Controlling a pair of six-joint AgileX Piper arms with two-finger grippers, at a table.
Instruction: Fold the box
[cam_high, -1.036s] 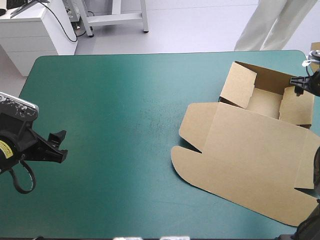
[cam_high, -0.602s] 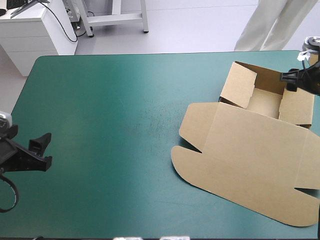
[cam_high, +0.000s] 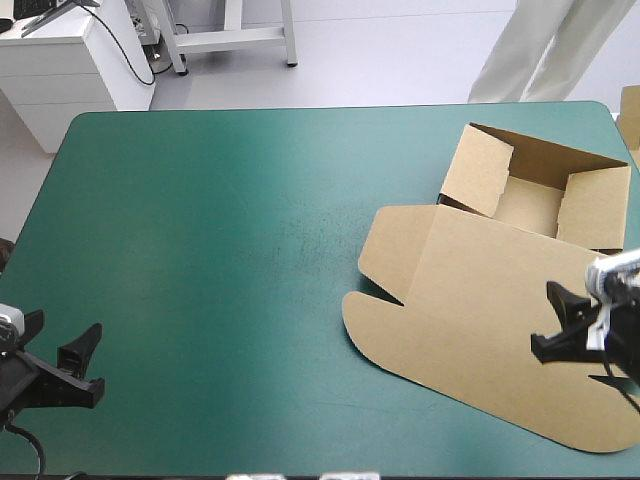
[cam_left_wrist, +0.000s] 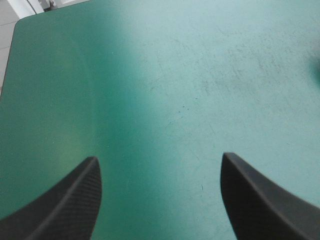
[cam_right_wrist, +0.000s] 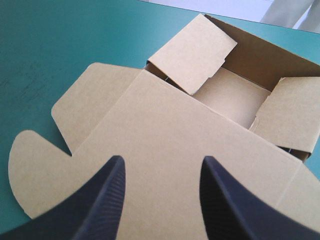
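Observation:
The brown box lies on the right half of the table as an open tray with raised walls, its lid flat toward the near edge. My right gripper hovers open over the lid's right part, nothing between its fingers. In the right wrist view this gripper stands over the lid, with the tray ahead of it. My left gripper is open at the table's near left corner, far from the box. The left wrist view shows its gripper above bare teal-green cover.
The teal-green cover stretches bare across the left and middle of the table. A bit of more brown board shows at the table's far right corner.
My right gripper has left the tray's far right wall and come toward the near edge, now over the lid. My left gripper has drawn back toward the near left corner.

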